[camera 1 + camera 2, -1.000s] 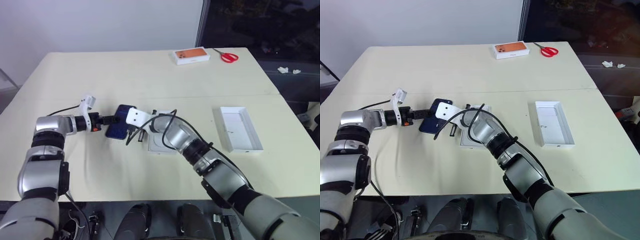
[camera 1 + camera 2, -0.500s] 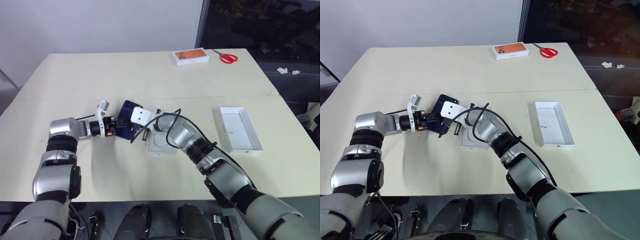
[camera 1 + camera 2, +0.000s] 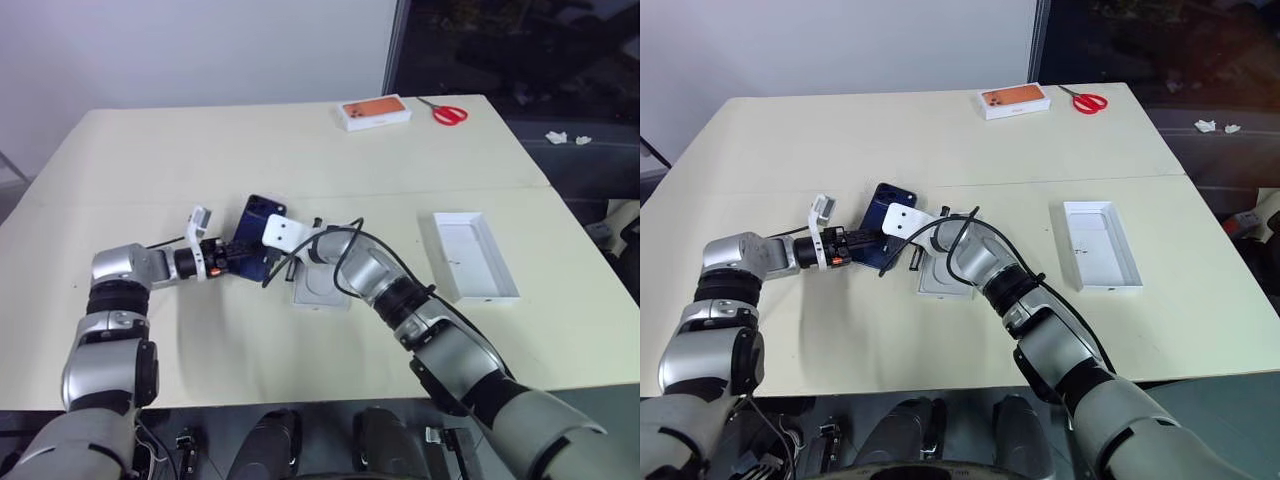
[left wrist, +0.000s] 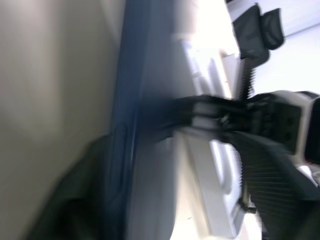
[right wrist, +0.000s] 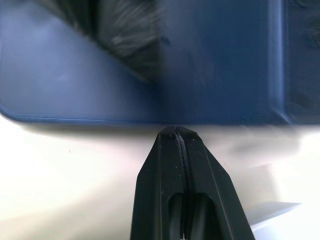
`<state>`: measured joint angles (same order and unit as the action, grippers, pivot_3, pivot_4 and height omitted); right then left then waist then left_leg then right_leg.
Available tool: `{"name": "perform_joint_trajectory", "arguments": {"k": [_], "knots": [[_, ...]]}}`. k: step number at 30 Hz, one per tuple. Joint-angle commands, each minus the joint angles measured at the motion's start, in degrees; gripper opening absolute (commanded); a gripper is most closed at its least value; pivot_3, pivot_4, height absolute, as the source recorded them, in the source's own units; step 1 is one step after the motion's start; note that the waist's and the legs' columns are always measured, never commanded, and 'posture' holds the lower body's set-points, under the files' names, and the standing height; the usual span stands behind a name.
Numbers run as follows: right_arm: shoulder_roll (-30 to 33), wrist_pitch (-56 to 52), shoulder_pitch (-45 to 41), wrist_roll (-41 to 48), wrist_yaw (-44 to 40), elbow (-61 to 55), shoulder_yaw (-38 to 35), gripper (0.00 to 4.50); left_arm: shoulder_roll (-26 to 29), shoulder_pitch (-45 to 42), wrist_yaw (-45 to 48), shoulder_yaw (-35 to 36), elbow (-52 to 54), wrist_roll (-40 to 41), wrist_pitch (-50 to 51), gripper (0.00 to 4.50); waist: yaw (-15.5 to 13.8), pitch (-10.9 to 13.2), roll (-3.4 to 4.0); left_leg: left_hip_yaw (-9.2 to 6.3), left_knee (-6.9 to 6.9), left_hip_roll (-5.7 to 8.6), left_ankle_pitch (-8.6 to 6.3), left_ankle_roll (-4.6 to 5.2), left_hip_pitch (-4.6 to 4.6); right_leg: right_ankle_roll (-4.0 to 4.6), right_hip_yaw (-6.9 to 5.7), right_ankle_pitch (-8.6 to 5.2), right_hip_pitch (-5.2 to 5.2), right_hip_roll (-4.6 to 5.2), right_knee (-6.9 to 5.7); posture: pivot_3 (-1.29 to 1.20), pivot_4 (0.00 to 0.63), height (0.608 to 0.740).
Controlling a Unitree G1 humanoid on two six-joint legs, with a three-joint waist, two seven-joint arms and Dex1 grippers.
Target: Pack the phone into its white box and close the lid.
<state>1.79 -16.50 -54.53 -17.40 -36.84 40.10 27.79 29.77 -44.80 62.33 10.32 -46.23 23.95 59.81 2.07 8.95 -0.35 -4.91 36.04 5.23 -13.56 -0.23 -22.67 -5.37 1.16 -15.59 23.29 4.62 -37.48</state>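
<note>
Leftward, the left gripper (image 3: pixel 232 255) has slid in, now closing on the phone (image 3: pixel 258 232) at frame center; right gripper (image 5: pixel 176 136) pressed shut beside it. White box (image 3: pixel 476 256) sitting empty right, nothing packed.

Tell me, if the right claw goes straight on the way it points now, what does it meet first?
Most likely the phone. The right claw, shut, points at the phone's near edge and looks almost against it; whether they already touch, I cannot tell.
</note>
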Motion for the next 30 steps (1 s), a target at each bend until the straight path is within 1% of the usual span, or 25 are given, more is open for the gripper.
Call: {"name": "perform_joint_trajectory", "arguments": {"k": [1,2,3,4,5,9,11,14,16,18,19,20,22,23,25,30], "knots": [[0.24,0.83,-0.31,-0.42,0.28,-1.95,-0.4,0.0,-0.27,2.37,-1.38,-1.13,-0.86,-0.15,2.85,1.56,0.23,0.0,0.0,0.0,-0.01,0.0,0.0,0.0,0.0,0.0,0.0,0.0,0.01,0.01,0.0,0.0,0.15,0.74],[0.27,0.87,-0.33,-0.43,0.27,-1.91,-0.43,0.0,-0.29,2.52,-1.53,-1.12,-0.62,0.02,3.04,1.1,0.34,0.0,0.0,0.0,-0.01,-0.01,0.0,0.0,-0.01,0.0,0.0,0.0,0.03,0.01,0.0,0.0,0.15,0.74],[0.34,0.91,-0.31,-0.48,0.25,-1.92,-0.46,0.0,-0.31,2.88,-1.48,-1.22,-0.1,0.3,3.46,0.42,0.3,0.0,0.0,0.01,-0.02,-0.01,0.0,0.0,-0.02,0.0,0.01,0.0,0.04,0.01,0.0,0.0,0.15,0.74],[0.41,0.92,-0.25,-0.52,0.2,-1.99,-0.48,0.0,-0.32,3.33,-1.52,-1.35,0.44,0.54,3.67,0.14,0.32,0.0,0.0,-0.02,-0.02,-0.02,0.01,-0.01,-0.01,0.0,0.0,0.0,0.01,0.03,0.0,0.0,0.15,0.74],[0.44,0.94,-0.22,-0.55,0.17,-2.0,-0.5,0.0,-0.3,3.66,-1.59,-1.45,0.87,0.77,3.82,0.06,0.45,0.0,-0.01,-0.02,-0.01,-0.02,0.01,-0.02,0.03,0.0,0.0,0.0,-0.04,0.01,0.0,0.0,0.15,0.74],[0.51,0.56,0.01,0.19,0.03,-2.87,-1.32,0.0,-0.16,5.27,-2.01,-0.8,2.93,2.27,5.24,0.06,0.46,0.0,-0.01,0.0,-0.06,-0.04,0.01,-0.03,0.03,0.0,0.03,0.0,0.01,0.02,0.01,0.0,0.15,0.74],[0.58,0.63,0.06,0.89,-0.02,-3.56,-2.06,0.0,-0.08,5.76,-2.67,0.8,3.7,3.48,6.08,0.06,0.49,0.0,-0.01,0.01,-0.06,-0.04,0.01,-0.03,0.03,0.0,0.05,0.0,0.01,0.03,0.02,0.0,0.15,0.74],[0.48,-0.27,1.08,4.53,-1.81,-6.83,-5.03,0.0,-0.38,6.22,-4.79,5.41,5.65,6.76,7.98,0.06,0.51,0.0,-0.01,0.02,-0.08,-0.06,0.01,-0.03,0.01,0.0,0.06,0.0,0.04,0.03,0.02,0.0,0.15,0.74],[0.19,-3.81,2.41,10.29,-6.0,-11.18,-8.78,0.0,-0.39,6.76,-5.45,8.06,6.97,9.11,9.62,0.06,0.55,0.01,-0.02,0.02,-0.08,-0.08,0.01,-0.03,-0.01,0.0,0.08,0.0,0.06,0.02,0.02,0.0,0.15,0.74],[0.39,-8.03,3.49,15.47,-9.08,-15.79,-12.38,0.53,-0.92,7.97,-6.89,10.69,9.1,11.11,10.09,0.0,0.69,0.01,-0.02,0.06,-0.08,-0.11,0.01,-0.03,-0.12,0.0,0.09,0.0,0.08,0.02,0.01,0.0,0.15,0.74],[0.81,-9.45,3.95,16.75,-10.06,-17.93,-13.06,0.85,-1.25,8.3,-8.04,12.09,9.64,11.96,10.55,0.0,0.68,0.01,-0.02,0.06,-0.06,-0.12,0.02,-0.04,-0.24,0.0,0.1,0.0,0.08,0.01,-0.01,0.0,0.15,0.74],[1.43,-10.88,4.4,17.46,-10.83,-20.07,-13.25,1.33,-1.53,8.52,-9.2,13.52,9.98,12.84,11.11,0.0,0.63,0.01,-0.02,0.05,-0.03,-0.14,0.03,-0.06,-0.36,0.0,0.1,0.0,0.17,0.01,-0.01,0.0,0.15,0.74],[5.56,-17.31,7.07,21.66,-17.16,-29.55,-12.64,2.38,-2.1,9.25,-11.44,17.72,12.44,15.77,11.87,0.0,0.52,0.01,-0.02,0.03,0.04,-0.15,0.04,-0.08,-0.55,0.0,0.1,0.01,0.34,0.01,-0.04,0.0,0.15,0.74],[8.09,-20.07,8.55,23.42,-20.09,-33.93,-12.08,2.84,-2.19,9.41,-12.61,19.46,13.34,17.01,12.79,0.0,0.47,0.02,-0.04,0.03,0.06,-0.14,0.04,-0.07,-0.63,0.0,0.09,0.01,0.39,0.02,-0.04,0.0,0.15,0.74],[13.51,-21.39,11.66,25.14,-24.46,-40.6,-10.66,2.84,-2.44,9.9,-14.37,21.54,15.6,18.93,13.98,0.0,0.32,0.07,-0.13,0.01,0.1,-0.12,0.03,-0.06,-0.77,0.0,0.07,0.01,0.47,0.04,-0.01,0.0,0.15,0.74],[25.05,-22.46,18.99,26.92,-29.75,-50.82,-8.03,2.84,-3.68,11.81,-18.36,23.7,21.94,21.91,15.78,0.0,0.12,0.19,-0.31,0.01,0.11,-0.13,0.03,-0.06,-0.77,-0.01,0.02,0.01,0.45,0.07,0.01,0.0,0.15,0.74]]}}
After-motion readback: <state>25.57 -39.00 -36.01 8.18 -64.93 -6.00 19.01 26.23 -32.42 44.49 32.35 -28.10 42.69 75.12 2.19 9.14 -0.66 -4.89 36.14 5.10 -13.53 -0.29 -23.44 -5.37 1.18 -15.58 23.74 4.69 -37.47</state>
